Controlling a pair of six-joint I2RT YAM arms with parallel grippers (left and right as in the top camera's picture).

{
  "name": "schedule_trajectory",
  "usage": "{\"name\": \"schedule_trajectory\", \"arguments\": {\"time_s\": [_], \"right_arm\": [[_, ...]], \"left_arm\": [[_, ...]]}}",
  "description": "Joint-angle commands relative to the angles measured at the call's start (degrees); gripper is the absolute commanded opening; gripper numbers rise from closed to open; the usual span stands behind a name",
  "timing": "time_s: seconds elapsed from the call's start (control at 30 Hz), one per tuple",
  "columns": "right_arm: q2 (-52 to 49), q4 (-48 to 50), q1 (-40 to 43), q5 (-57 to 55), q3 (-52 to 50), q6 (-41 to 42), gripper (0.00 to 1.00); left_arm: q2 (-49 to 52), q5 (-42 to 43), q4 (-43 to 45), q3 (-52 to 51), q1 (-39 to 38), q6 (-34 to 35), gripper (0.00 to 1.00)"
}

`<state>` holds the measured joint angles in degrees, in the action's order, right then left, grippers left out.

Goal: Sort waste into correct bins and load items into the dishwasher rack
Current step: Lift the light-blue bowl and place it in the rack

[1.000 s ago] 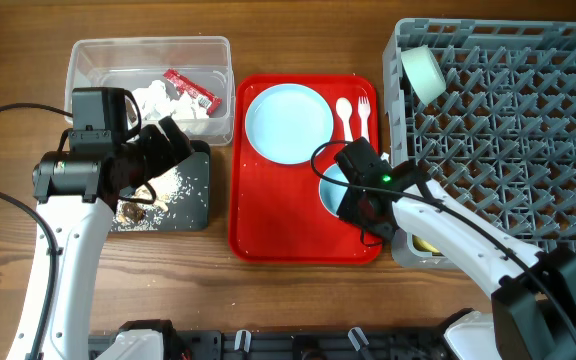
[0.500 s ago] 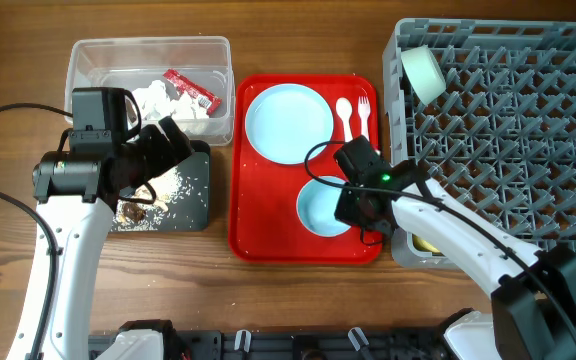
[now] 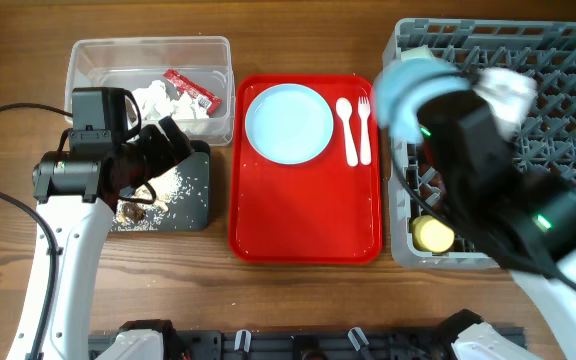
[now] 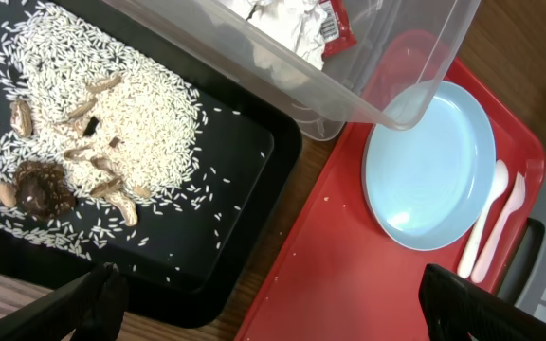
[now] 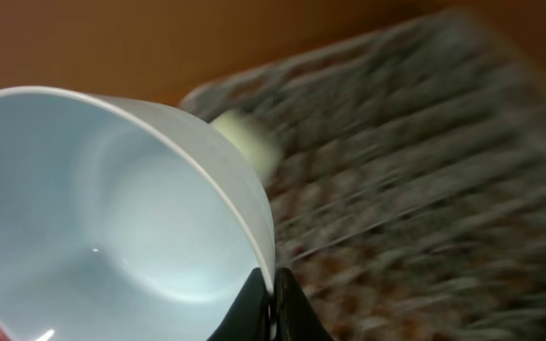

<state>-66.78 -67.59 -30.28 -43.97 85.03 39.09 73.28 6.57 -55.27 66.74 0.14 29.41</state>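
Blue bowl (image 5: 112, 218) is up in the air, tilted, its hollow facing the wrist camera. From overhead it's a blur at the upper left corner of the grey rack (image 3: 528, 60). The right claw (image 5: 273, 308) is pinched tight on the bowl's rim, fingers together with the thin wall between them. Just behind that rim, a pale green bowl (image 5: 245, 137) peeks out, too smeared to say how it sits. A round yellow thing (image 3: 433, 233) lies at the rack's lower left.

Centre of frame: the red tray (image 3: 303, 225) carries the blue plate (image 3: 288, 122) at its top, white spoon (image 3: 347, 128) and fork (image 3: 364, 125) side by side just right of it.

Over on the left, the clear tub (image 3: 148, 50) holds white tissue (image 3: 153, 100) and a red wrapper (image 3: 190, 88). Below it, the black tray (image 3: 193, 205) has rice and brown scraps (image 4: 64, 142). The left claw (image 4: 273, 308) hangs over that tray, fingers spread wide, gripping nothing.
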Motion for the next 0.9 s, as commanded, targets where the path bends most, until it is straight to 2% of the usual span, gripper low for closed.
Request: {"name": "schedule_trajectory", "arguments": {"time_s": [0.0, 0.1, 0.27, 0.33, 0.6, 0.87], "right_arm": [[-1.6, -4.1, 0.2, -20.0, -0.5, -3.1, 0.04], [-4.5, -6.7, 2.2, -23.0, -1.2, -3.7, 0.05], [-13.6, -6.6, 7.3, -25.0, -1.3, -16.4, 0.04], [-17.7, -6.5, 8.7, -26.4, -1.3, -18.9, 0.04], [-31.2, -4.3, 9.9, -26.7, -1.3, -19.6, 0.04], [-38.2, -3.6, 9.9, -25.8, -1.3, -19.4, 0.04]], "left_arm": [[0.0, 0.4, 0.1, 1.0, 0.3, -0.6, 1.00], [0.0, 0.4, 0.1, 1.0, 0.3, -0.6, 1.00], [0.0, 0.4, 0.1, 1.0, 0.3, -0.6, 1.00], [0.0, 0.4, 0.1, 1.0, 0.3, -0.6, 1.00], [0.0, 0.4, 0.1, 1.0, 0.3, -0.6, 1.00], [0.0, 0.4, 0.1, 1.0, 0.3, -0.6, 1.00]]}}
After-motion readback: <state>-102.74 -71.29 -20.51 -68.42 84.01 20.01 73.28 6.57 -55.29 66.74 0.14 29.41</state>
